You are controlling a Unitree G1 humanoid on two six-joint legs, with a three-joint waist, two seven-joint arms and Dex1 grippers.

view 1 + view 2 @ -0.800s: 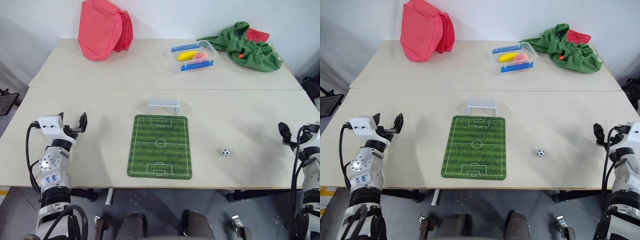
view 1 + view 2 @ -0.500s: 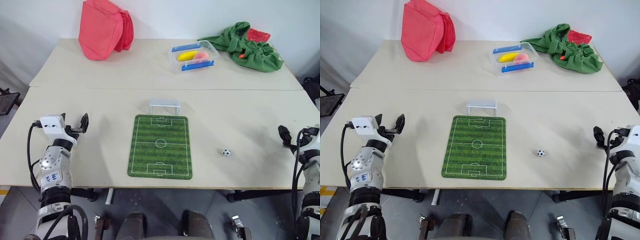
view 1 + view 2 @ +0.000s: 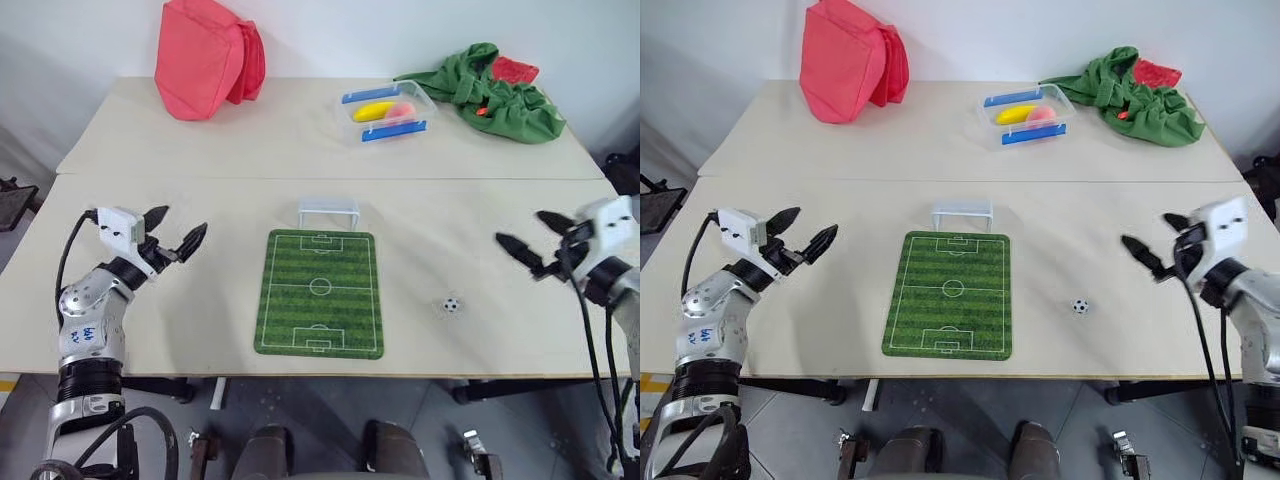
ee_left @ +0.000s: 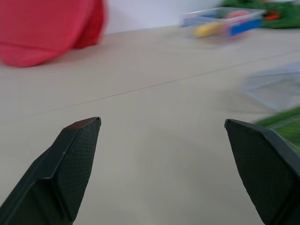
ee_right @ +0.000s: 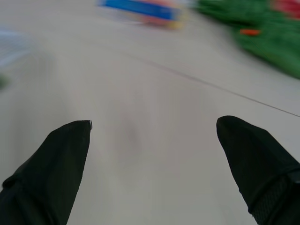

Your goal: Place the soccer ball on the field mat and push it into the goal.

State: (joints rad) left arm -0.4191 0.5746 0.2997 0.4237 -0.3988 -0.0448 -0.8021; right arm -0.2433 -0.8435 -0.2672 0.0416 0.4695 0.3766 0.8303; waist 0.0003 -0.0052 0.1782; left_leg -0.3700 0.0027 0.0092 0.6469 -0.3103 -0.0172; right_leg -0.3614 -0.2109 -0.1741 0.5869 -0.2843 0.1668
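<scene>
The field mat (image 3: 320,292) lies flat at the middle of the near table. The small white goal (image 3: 328,212) stands just beyond its far end. To the right of the mat, the soccer ball (image 3: 452,304) rests on the bare tabletop. My left gripper (image 3: 184,221) hovers open over the table, left of the mat and pointing toward it. My right gripper (image 3: 519,227) is open too, above the table right of and beyond the ball, well apart from it. In the wrist views both pairs of fingers (image 4: 77,154) (image 5: 56,164) stand wide apart with nothing between them.
A red bag (image 3: 205,55) sits at the back left of the far table. A green cloth heap (image 3: 495,92) lies at the back right. Between them stands a clear tub with blue handles (image 3: 386,112) holding a yellow and a pink thing. A seam (image 3: 200,177) divides the two tables.
Both arms have swung inward from the table's side edges, and both grippers now point toward the middle. The ball, mat and goal have not moved.
</scene>
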